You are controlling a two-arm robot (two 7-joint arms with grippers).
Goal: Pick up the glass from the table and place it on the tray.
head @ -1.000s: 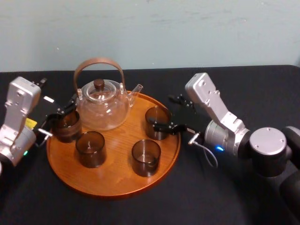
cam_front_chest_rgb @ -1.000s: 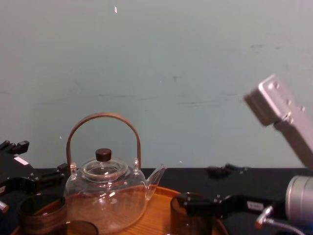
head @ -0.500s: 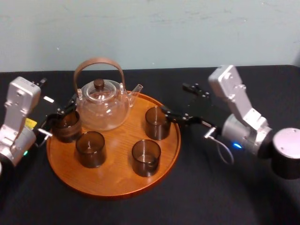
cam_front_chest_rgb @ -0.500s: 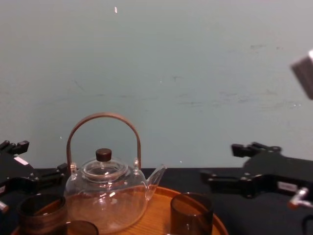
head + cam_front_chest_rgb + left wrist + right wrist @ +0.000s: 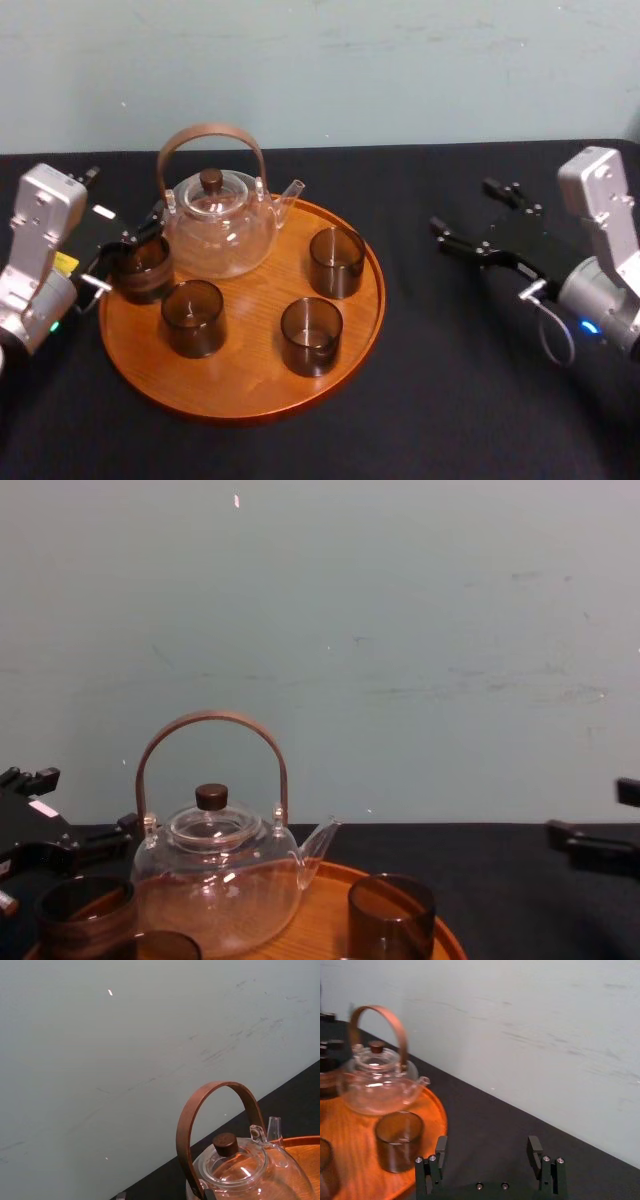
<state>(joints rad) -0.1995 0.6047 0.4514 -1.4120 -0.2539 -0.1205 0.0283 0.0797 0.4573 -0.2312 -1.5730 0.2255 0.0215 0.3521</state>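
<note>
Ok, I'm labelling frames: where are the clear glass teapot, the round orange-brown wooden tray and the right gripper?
clear glass teapot point(image 5: 220, 238): head view, its body.
round orange-brown wooden tray point(image 5: 250, 375): head view, bare front floor.
right gripper point(image 5: 487, 1142): right wrist view, between fingertips.

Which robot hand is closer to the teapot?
Left. The left gripper is beside the teapot, at the tray rim. The right gripper hangs over the table, far right of the tray.
</note>
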